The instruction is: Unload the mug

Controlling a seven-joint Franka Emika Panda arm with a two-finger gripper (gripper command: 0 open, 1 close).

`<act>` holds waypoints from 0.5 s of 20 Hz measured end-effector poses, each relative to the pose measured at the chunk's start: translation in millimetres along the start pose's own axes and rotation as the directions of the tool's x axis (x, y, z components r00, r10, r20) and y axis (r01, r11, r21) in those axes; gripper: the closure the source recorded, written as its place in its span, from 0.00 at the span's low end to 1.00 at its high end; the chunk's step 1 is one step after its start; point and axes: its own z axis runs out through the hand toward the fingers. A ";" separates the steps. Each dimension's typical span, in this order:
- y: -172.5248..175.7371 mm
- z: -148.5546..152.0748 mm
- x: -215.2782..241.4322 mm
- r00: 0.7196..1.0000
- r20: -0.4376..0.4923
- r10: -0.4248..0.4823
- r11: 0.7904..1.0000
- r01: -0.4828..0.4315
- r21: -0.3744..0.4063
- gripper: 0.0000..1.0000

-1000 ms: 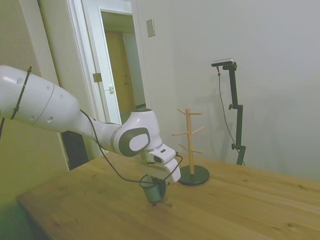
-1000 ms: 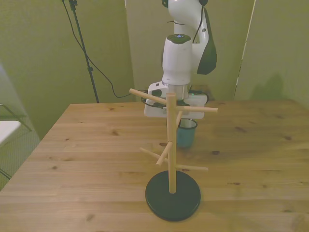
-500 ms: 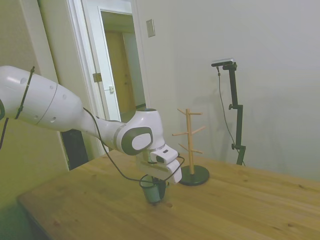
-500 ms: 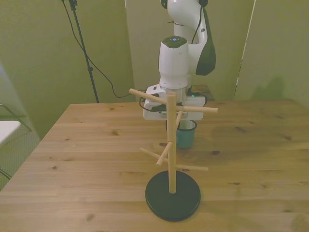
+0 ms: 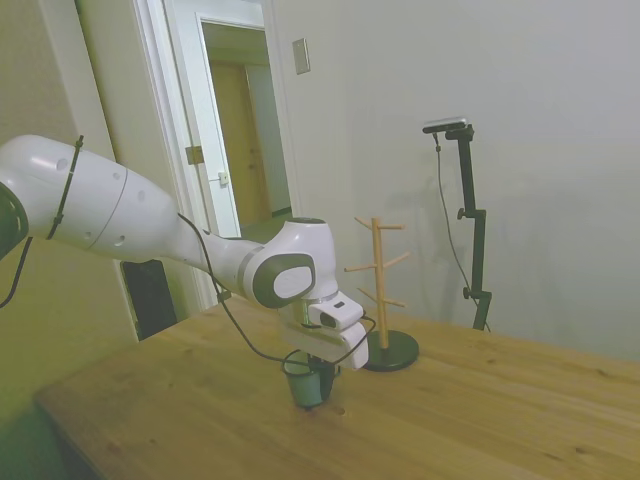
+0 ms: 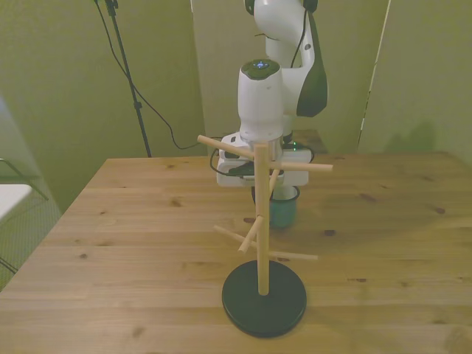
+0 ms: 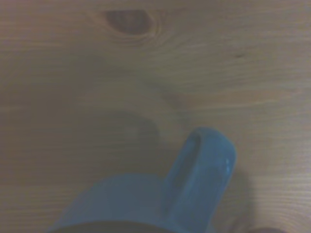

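Standing upright on the bench (image 6: 133,221), the mug (image 6: 283,209) sits right under my pincer (image 5: 312,368), behind the peg stand (image 6: 262,221) in the front view. My pincer reaches down at its rim; I cannot tell whether it grips.

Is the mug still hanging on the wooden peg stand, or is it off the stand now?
Off. The mug stands upright on the table behind the peg stand, whose pegs are all bare.

no readable text, no labels, no brands, no numbers in any view
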 end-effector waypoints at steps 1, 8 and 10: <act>-0.7 0.9 0.9 1.000 0.000 0.000 1.000 0.000 -0.001 0.00; -0.1 -1.7 4.5 1.000 -0.006 0.004 1.000 -0.004 0.002 0.00; -0.3 -3.8 6.0 1.000 -0.010 0.006 1.000 -0.006 0.004 0.00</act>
